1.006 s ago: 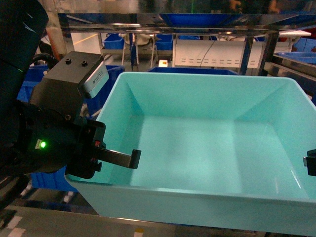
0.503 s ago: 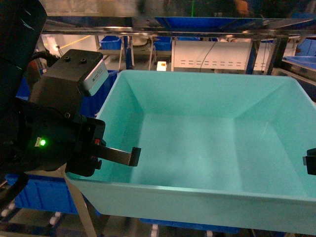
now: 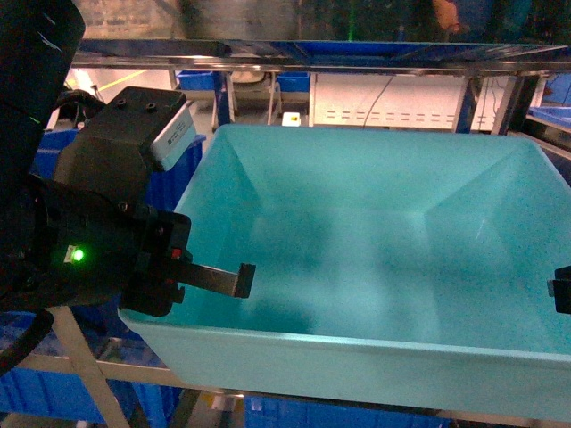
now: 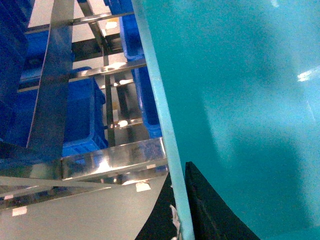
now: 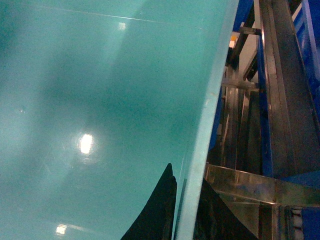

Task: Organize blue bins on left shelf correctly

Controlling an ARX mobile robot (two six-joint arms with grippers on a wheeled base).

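One light turquoise blue bin fills the head view, empty and held in the air between my two grippers. My left gripper is shut on its left wall, one black finger inside. The left wrist view shows the left gripper pinching the thin rim from both sides. My right gripper shows only at the frame's right edge. In the right wrist view the right gripper is shut on the bin's right rim. The left shelf is a steel rack just behind and above the bin.
Royal-blue crates sit in the steel rack beside the bin and more blue crates stand further back. A steel upright and rail cross under the bin's lower left. Steel rails run close along the bin's right side.
The bin and both grippers keep their place in the head view while the rack behind shifts. The top rail sits lower in frame; a steel upright and blue crates now show below the bin.
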